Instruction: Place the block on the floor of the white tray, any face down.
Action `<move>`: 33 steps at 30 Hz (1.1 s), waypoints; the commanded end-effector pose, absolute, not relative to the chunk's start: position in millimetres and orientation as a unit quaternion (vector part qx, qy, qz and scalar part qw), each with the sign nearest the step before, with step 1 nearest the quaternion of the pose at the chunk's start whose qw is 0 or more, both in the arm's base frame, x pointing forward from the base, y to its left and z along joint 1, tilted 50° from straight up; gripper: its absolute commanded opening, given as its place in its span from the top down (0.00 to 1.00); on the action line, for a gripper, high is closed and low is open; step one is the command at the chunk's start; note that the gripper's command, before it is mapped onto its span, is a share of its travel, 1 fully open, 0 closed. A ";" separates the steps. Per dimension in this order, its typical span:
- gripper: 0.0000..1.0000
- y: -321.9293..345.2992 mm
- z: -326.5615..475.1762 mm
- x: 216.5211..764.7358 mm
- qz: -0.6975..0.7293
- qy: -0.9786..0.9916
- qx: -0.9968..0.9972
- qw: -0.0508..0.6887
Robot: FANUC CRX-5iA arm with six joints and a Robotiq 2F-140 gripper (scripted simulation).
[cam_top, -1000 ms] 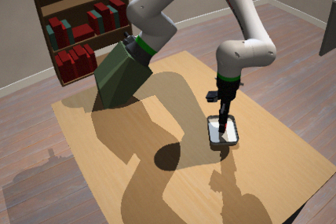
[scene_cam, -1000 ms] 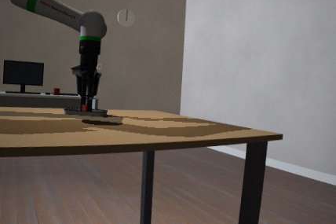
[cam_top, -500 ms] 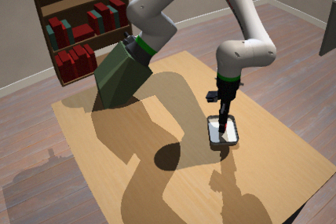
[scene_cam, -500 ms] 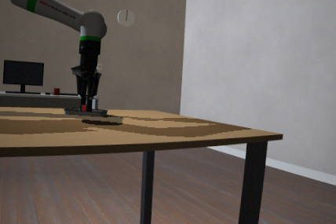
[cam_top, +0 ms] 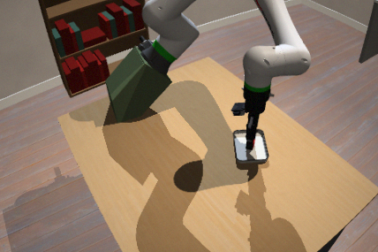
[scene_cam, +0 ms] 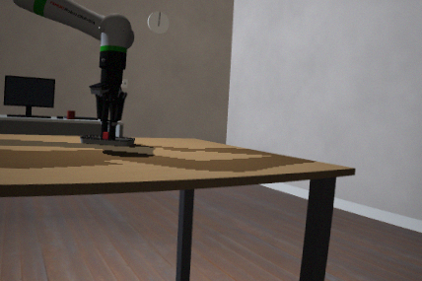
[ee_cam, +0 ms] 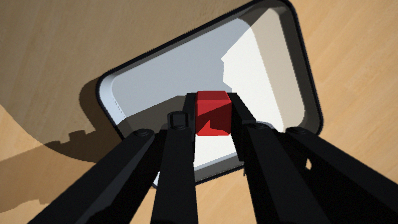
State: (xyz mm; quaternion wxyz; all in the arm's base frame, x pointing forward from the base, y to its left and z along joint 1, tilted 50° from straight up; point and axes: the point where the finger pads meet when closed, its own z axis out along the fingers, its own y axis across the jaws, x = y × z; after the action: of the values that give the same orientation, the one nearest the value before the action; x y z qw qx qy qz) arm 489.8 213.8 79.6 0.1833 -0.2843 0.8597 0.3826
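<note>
A small red block (ee_cam: pixel 213 113) sits between the black fingers of my gripper (ee_cam: pixel 211 107), which is shut on it. The gripper points straight down into the white tray, a shallow dark-rimmed tray on the wooden table. In the top view the gripper (cam_top: pixel 250 145) reaches down inside the tray (cam_top: pixel 254 148), with the block low over the tray floor. I cannot tell if the block touches the floor. In the exterior view the block (scene_cam: pixel 105 135) shows as a red spot at the fingertips, level with the tray rim (scene_cam: pixel 107 139).
The arm's green base housing (cam_top: pixel 134 84) stands at the table's far left edge. A bookshelf (cam_top: pixel 90 25) with red books is behind it. The table's right edge is near the tray. A monitor (scene_cam: pixel 29 93) stands on a desk in the background.
</note>
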 end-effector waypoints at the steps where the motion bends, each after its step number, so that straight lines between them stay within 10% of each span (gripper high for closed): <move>1: 0.90 213.2 79.8 490.4 0.382 0.860 -0.284 0.184; 16: 0.90 213.3 79.8 490.4 0.382 0.860 -0.284 0.184; 17: 0.64 213.3 79.8 490.4 0.382 0.860 -0.284 0.184; 33: 0.64 213.3 79.8 490.4 0.382 0.860 -0.284 0.184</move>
State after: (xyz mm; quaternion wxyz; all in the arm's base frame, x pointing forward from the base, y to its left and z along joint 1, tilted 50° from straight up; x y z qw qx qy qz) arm 489.8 214.1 79.3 0.1833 -0.2843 0.8597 0.3826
